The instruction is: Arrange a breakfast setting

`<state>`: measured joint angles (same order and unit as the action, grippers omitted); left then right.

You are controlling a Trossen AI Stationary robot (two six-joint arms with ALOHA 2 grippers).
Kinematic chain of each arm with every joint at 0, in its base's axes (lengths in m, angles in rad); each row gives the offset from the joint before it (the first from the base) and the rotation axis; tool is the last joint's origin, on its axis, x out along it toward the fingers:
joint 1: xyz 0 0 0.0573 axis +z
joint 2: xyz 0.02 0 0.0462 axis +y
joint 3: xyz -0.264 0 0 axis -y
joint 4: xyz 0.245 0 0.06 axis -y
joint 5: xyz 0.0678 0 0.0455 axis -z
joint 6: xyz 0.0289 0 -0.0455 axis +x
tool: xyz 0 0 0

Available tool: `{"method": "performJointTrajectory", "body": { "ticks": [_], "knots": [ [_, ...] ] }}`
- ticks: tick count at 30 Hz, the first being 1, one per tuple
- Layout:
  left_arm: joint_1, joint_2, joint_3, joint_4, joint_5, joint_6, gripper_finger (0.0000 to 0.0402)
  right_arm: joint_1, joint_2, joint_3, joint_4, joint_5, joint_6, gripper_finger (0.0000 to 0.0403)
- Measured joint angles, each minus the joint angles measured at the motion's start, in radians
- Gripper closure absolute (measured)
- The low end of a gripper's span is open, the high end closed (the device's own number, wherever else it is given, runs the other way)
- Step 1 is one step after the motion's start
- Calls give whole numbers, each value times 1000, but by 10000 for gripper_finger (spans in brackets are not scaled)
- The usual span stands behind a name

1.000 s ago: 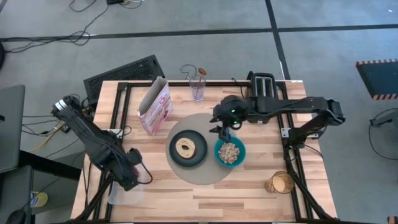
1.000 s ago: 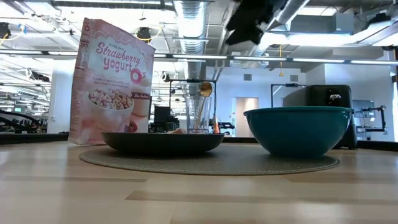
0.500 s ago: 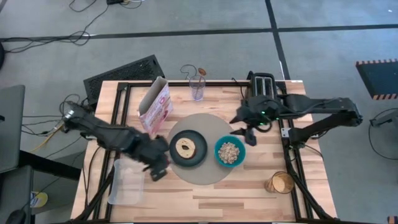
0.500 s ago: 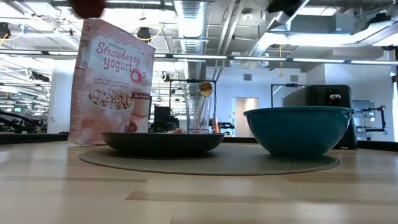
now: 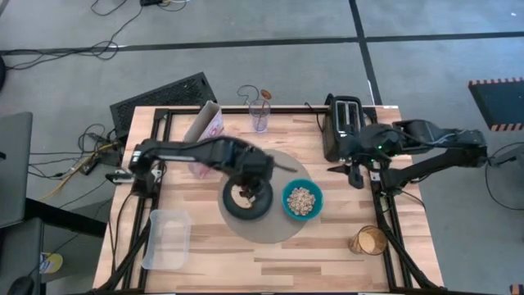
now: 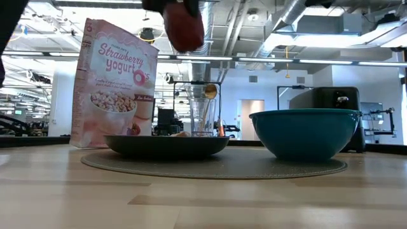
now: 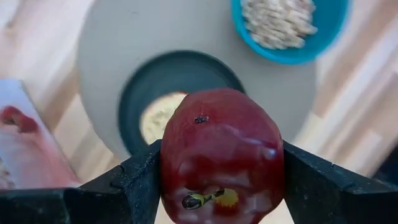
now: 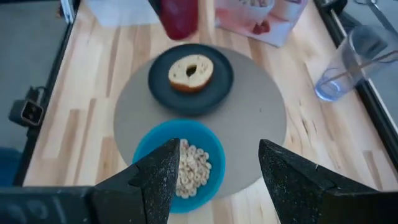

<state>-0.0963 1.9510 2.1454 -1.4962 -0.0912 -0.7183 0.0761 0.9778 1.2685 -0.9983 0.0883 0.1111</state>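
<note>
Left gripper [image 7: 217, 180] holds small red apple [image 7: 221, 155] above dark grey plate [image 5: 233, 207].
Fingers [image 7: 134, 183] clamp the apple; round toasted bread [image 8: 191, 72] lies on the plate, on the large round grey mat [image 5: 282, 229]. Right gripper [image 8: 214, 168], fingers spread wide and empty, hangs right of the teal bowl [image 5: 303, 200], near the black toaster [image 5: 344, 123].

A light wooden table [image 5: 270, 254] carries everything. At its centre lies the large round grey mat [image 5: 282, 229]. At 11 o'clock stands a pink cereal box [image 5: 210, 131], at 12 a clear glass [image 5: 260, 115], at 1 o'clock the black toaster [image 5: 342, 123]. A clear plastic tub [image 5: 168, 239] sits at 8 o'clock, a tumbler [image 5: 368, 241] at 4.
</note>
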Motion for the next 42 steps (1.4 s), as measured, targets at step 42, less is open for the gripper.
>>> {"method": "performJointTrajectory", "body": {
  "ticks": [42],
  "knots": [
    [299, 180, -217, 310, 59, 115, 150, -6, -43, -1, -130, 157, 113, 154]
  ]
}}
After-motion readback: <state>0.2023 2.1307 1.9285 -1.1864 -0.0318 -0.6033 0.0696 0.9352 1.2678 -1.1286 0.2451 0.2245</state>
